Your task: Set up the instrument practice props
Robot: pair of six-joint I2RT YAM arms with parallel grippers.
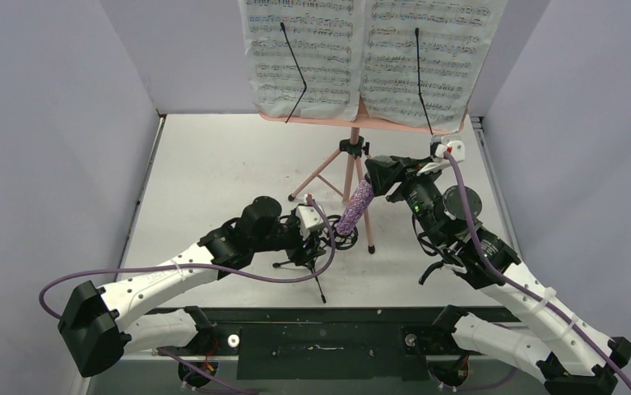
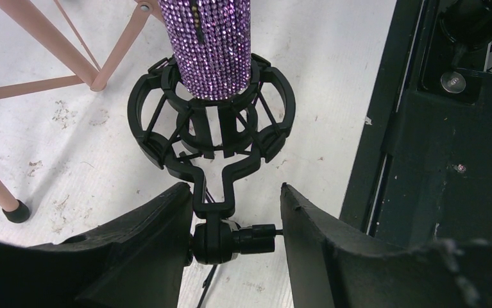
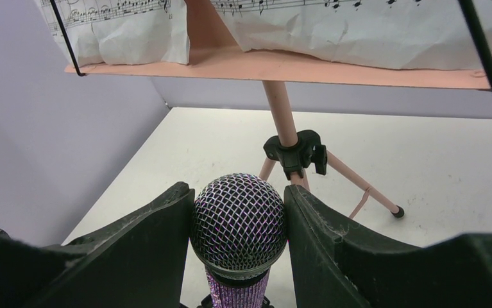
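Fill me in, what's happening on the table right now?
The right gripper is shut on the grey mesh head of the purple glitter microphone, whose tilted body is just over the ring mount of the small black tripod mic stand. The left gripper clamps that stand's joint just below the mount. Behind, the pink music stand carries the sheet-music pages.

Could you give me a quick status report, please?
Left gripper shut on small black tripod mic stand. Right gripper shut on purple glitter microphone, tail just over stand's ring. Pink music stand leg close by.
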